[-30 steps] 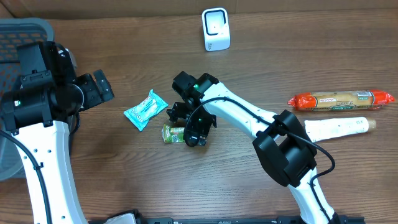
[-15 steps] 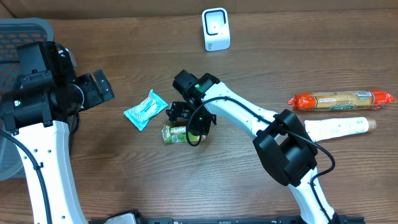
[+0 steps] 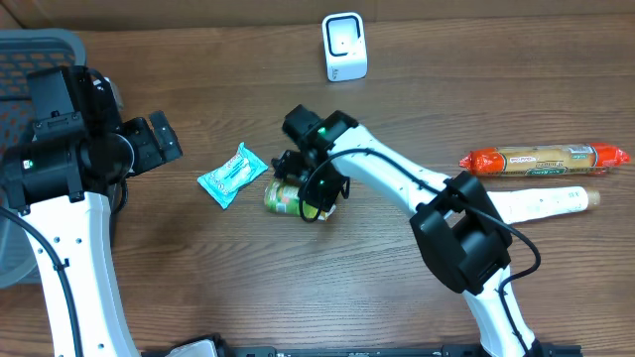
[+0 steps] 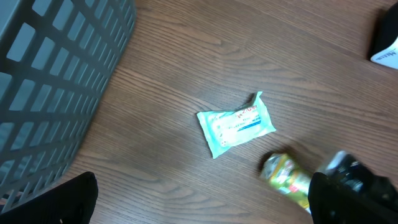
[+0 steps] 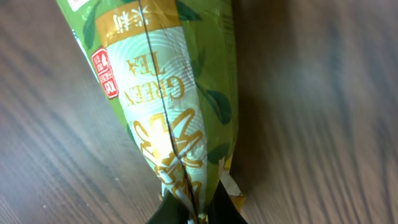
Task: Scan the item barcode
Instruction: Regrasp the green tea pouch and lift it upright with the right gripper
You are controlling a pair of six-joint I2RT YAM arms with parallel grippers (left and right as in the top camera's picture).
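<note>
While the right gripper (image 3: pixel 306 198) is clamped shut on the crimped end of the green tea packet (image 3: pixel 281 195), the scan itself is not yet done. The packet sits mid-table, just right of a teal sachet (image 3: pixel 231 175). Whether it is clear of the table (image 3: pixel 198 278) cannot be told. The right wrist view shows the packet's back seam and lettering, with its end pinched between the jaws. No barcode shows there. The white scanner (image 3: pixel 344 47) stands well apart at the far edge. Judged from this, the grasp is made. What is left is the carry to the scanner and turning the barcode to face it. The left gripper (image 3: pixel 154 142) hangs wide open and empty beside the basket (image 3: pixel 45 42).
</note>
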